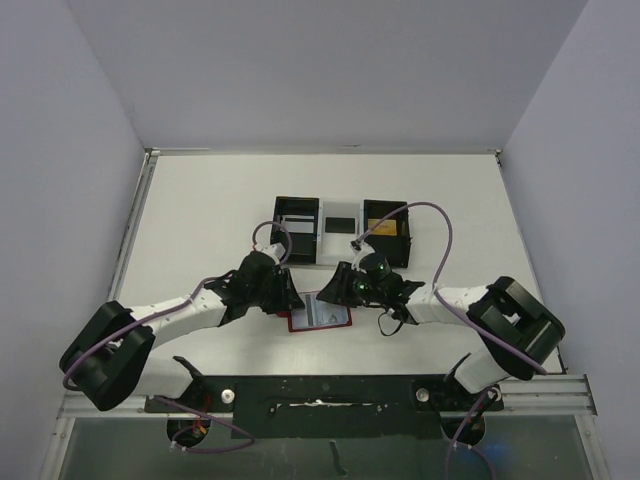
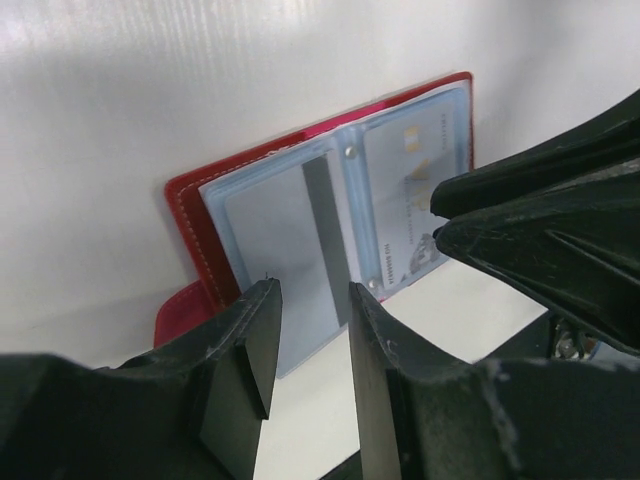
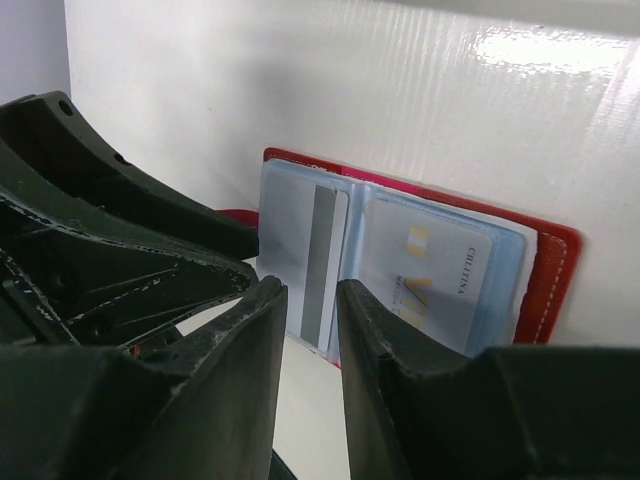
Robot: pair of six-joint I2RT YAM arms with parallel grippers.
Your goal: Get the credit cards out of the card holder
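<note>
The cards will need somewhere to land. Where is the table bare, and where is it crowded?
Bare table lies between the three-compartment tray and the left edge, likewise right of the tray, plus a strip behind it. Crowded: near centre, where the left pincer and right pincer meet over the open card holder.

The left tool (image 2: pixel 312 300) and the right tool (image 3: pixel 310 295) crowd the open card holder (image 1: pixel 322 316) from either side, leaving only a narrow passage between their tips above its pages. The three-compartment tray (image 1: pixel 342 208) blocks the far side. Bare counter (image 1: pixel 200 230) lies open on both sides of the tray.
</note>
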